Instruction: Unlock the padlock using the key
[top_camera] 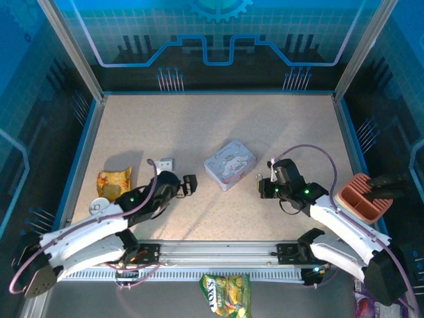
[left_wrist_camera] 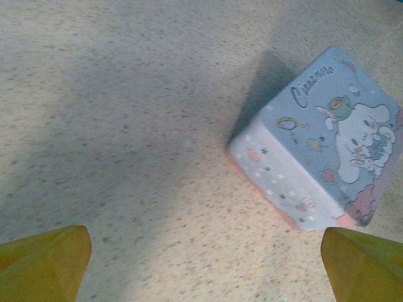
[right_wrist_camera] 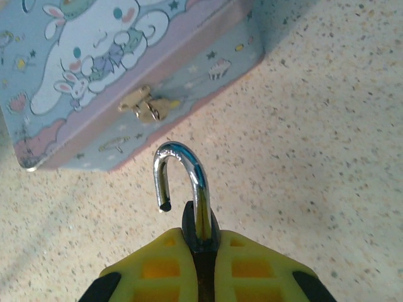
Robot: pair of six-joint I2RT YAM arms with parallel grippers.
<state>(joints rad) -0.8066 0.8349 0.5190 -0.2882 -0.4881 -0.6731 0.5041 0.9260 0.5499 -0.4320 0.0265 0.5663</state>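
Left hand point(top_camera: 191, 183) agape, right hand point(right_wrist_camera: 200, 251) clenched

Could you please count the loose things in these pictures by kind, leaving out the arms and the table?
tin box: 1
snack bags: 2
padlock: 1
round can: 1
orange tray: 1
small white object: 1
total: 7

White arms point(top_camera: 86, 240) with black joints, lilac cables point(top_camera: 311, 146), green lights point(top_camera: 307, 191) — yellow end effector pads point(right_wrist_camera: 157, 267), seemingly ribbed.
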